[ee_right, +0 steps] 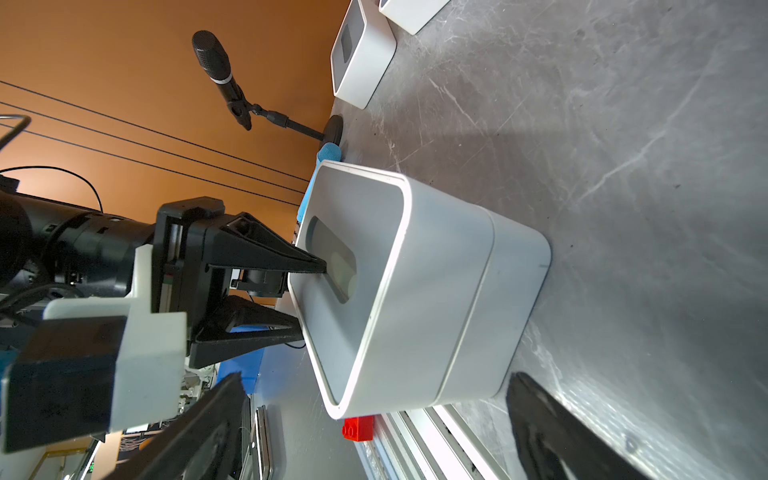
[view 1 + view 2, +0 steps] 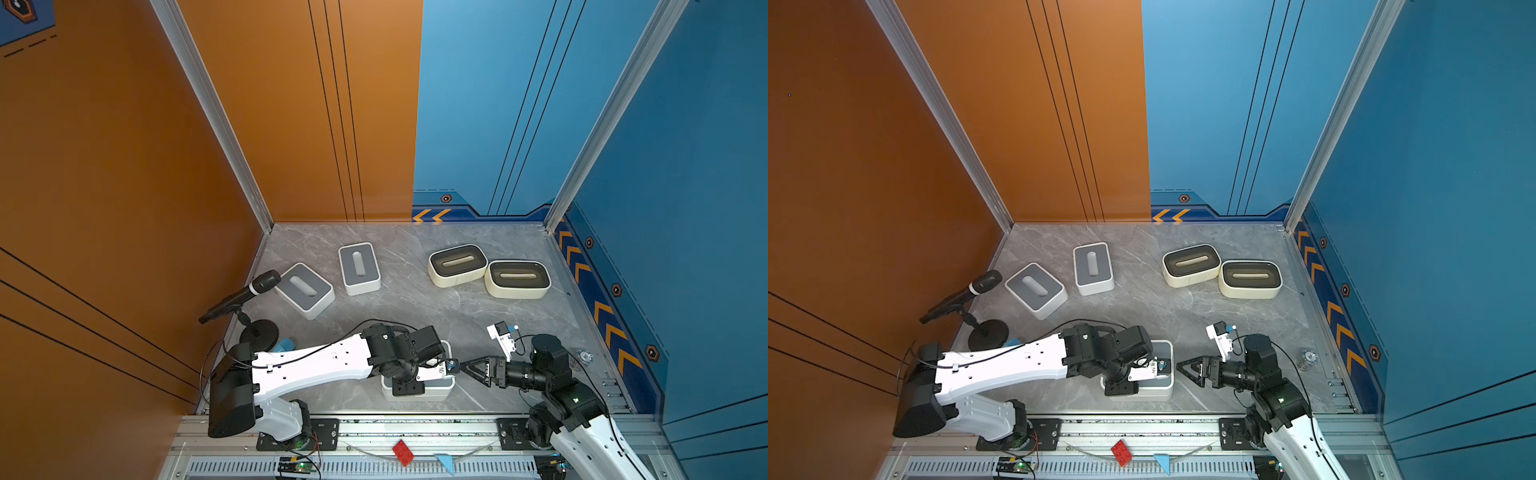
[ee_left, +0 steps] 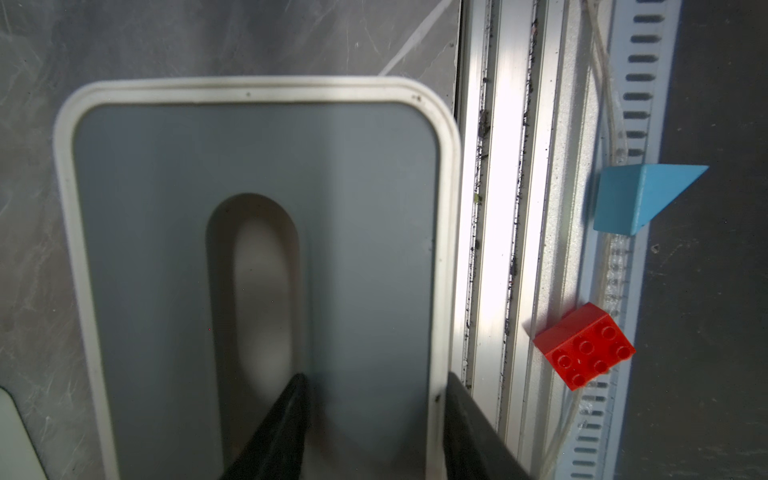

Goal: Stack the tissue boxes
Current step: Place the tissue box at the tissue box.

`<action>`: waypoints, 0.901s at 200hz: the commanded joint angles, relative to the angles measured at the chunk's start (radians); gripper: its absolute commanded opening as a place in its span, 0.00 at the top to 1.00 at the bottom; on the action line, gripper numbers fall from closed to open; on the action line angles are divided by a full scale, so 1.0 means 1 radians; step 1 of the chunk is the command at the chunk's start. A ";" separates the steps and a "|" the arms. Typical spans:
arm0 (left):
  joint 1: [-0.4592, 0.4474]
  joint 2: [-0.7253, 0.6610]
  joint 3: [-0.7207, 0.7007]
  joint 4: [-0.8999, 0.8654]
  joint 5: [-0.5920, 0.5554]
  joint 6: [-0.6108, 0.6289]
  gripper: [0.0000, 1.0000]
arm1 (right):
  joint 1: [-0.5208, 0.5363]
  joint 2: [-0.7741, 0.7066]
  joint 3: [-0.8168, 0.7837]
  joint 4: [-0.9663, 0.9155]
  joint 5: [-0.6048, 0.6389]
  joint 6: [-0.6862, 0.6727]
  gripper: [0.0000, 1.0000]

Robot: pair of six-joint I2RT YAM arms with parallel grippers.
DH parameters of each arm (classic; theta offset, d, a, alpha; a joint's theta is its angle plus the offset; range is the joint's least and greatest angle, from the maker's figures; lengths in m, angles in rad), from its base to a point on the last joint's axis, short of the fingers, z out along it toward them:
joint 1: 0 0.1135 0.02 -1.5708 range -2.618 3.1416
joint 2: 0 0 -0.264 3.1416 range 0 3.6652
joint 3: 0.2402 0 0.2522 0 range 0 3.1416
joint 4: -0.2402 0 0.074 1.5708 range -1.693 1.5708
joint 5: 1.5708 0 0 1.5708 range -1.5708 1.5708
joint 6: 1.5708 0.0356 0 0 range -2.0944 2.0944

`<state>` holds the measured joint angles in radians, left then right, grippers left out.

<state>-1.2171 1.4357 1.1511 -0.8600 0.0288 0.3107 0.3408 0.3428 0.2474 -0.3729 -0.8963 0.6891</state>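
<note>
Left gripper is clamped on the near grey-topped box at the table's front edge, one finger in the oval slot, one outside the long wall. Right gripper hangs spread wide just right of that box. Beyond that box to the right, a cream box sits beside a second cream box. Beyond it to the left lie a skewed grey-topped box and a straight grey-topped box. A red brick lies just in front of it.
</note>
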 commanded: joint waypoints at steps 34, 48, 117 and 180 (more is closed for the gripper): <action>0.015 0.001 -0.026 -0.001 0.011 0.008 0.54 | 0.007 -0.005 -0.009 0.029 0.013 0.004 0.00; 0.014 0.003 -0.025 -0.001 0.011 0.009 0.53 | 0.009 -0.005 -0.008 0.030 0.013 0.005 0.00; 0.014 0.006 -0.024 -0.001 0.020 0.016 0.49 | 0.012 -0.002 -0.009 0.032 0.016 0.004 0.00; 0.013 0.008 -0.022 -0.001 0.026 0.025 0.43 | 0.014 -0.003 -0.011 0.032 0.020 0.005 0.00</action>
<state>-1.2171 1.4364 1.1454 -0.8558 0.0319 0.3225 0.3481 0.3428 0.2470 -0.3725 -0.8925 0.6891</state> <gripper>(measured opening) 0.562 0.995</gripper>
